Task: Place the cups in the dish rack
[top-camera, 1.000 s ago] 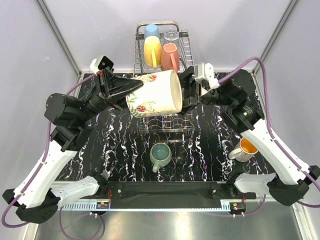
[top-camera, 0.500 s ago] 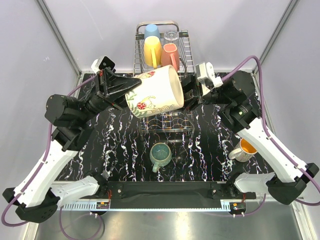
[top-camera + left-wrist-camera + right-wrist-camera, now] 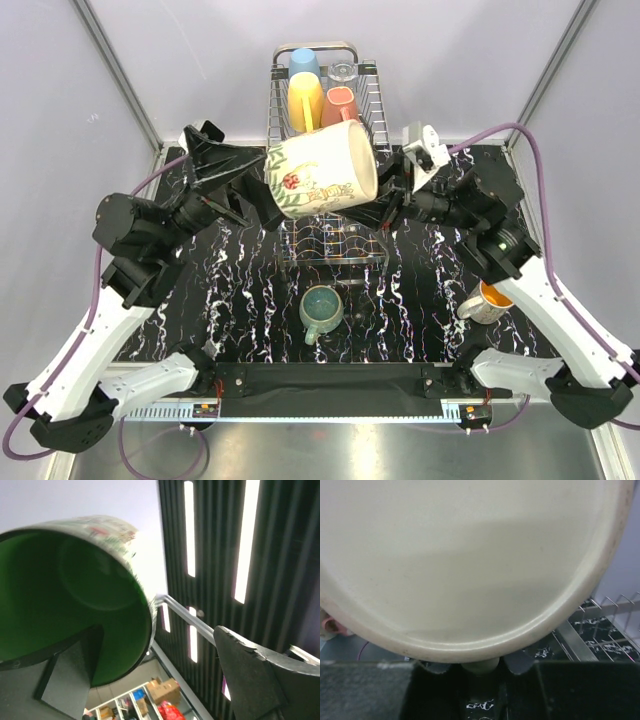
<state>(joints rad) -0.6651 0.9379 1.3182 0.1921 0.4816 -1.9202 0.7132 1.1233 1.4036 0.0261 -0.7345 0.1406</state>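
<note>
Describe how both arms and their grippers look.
The left arm and right arm match: white shell links, bulky black joints, and a purple cable trailing each. Both end in dark, wedge-shaped fingers. A white block sits on the right wrist.

Big mug (image 3: pixel 322 180) over my dish rack (image 3: pixel 370 105); on the desk (image 3: pixel 240 300) before it, centre mug (image 3: pixel 322 308) and right mug (image 3: pixel 488 300).

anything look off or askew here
The cream floral mug hangs tipped on its side above the dish rack. Its mouth faces the open left gripper, and only the right gripper grips it. Nothing looks spilled or broken.
</note>
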